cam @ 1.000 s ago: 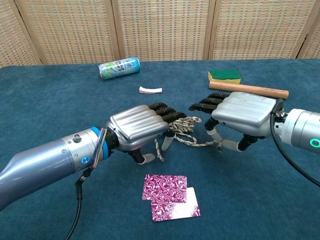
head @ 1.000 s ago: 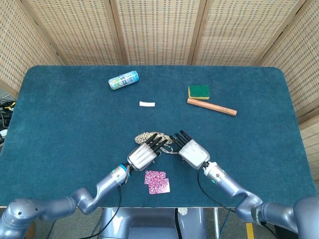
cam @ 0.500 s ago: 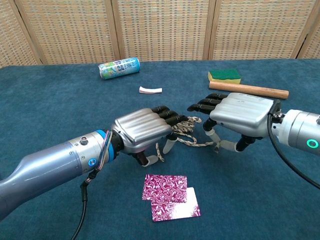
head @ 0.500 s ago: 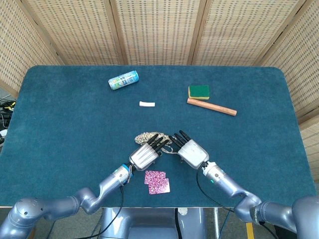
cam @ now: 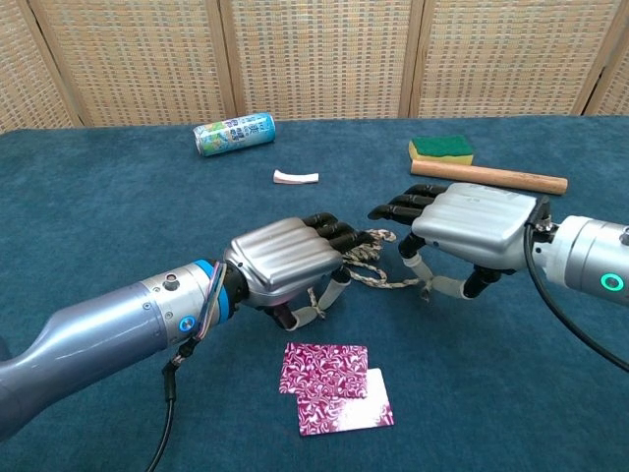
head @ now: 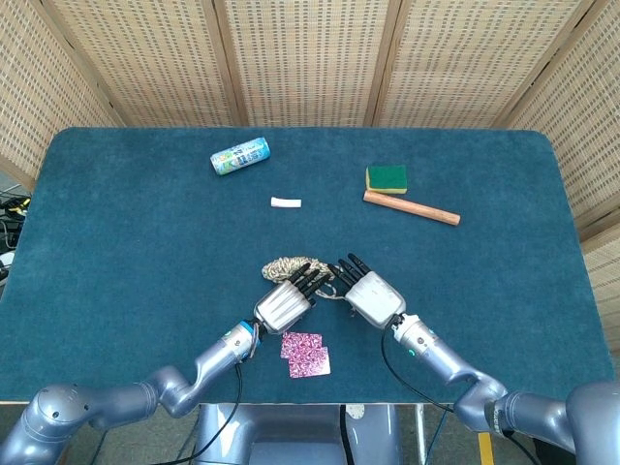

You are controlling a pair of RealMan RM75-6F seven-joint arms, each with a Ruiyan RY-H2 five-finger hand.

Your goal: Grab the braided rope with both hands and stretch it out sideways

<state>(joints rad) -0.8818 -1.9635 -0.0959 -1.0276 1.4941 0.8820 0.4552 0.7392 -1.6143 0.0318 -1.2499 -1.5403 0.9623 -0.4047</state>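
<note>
The tan braided rope [head: 281, 264] [cam: 381, 279] lies bunched on the blue table near its front, between my two hands. My left hand [head: 283, 303] [cam: 290, 264] sits low over the rope's left part, palm down and fingers bent over the strands; one loose end shows beside its thumb. Its thumb and index finger pinch that end. My right hand [head: 373, 294] [cam: 474, 221] hovers palm down over the rope's right part, thumb and index finger pinching the rope's other end. The middle of the rope is hidden under the fingers.
Two pink patterned cards [head: 305, 354] [cam: 334, 386] lie just in front of the hands. Farther back are a can on its side [head: 239, 155] [cam: 234, 134], a white slip [head: 286, 202], a green-yellow sponge [head: 387, 178] and a wooden stick [head: 411, 207] [cam: 488, 176].
My left hand has slid a little to the right and lower over the rope. The right hand has edged slightly left. The rope has stayed on the table.
</note>
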